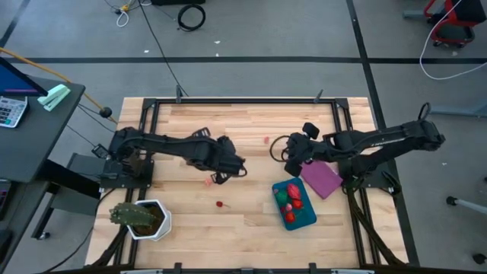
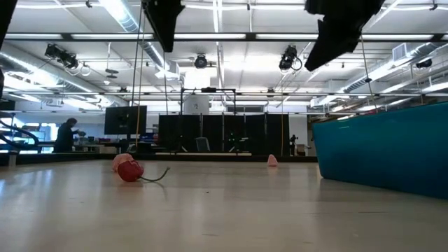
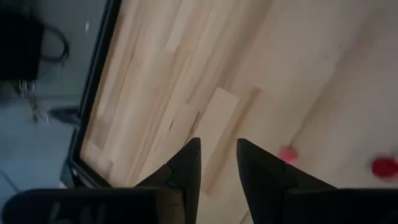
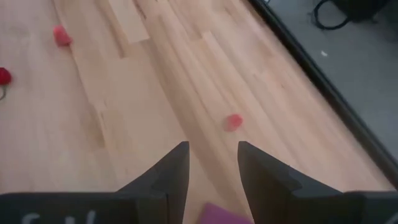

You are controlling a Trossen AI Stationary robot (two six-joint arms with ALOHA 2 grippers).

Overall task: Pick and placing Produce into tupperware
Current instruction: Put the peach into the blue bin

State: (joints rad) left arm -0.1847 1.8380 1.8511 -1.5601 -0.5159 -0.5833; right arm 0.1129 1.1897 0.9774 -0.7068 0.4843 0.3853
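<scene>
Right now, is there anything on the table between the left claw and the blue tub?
Yes. From above, a small red piece lies on the wood between the left claw and the blue tub. A pink piece sits just beside the claw.

No readable text, label or number shows on anything here.

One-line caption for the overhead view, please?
Both arms over the table; teal container holds produce, three pieces still loose on the wood.
</scene>
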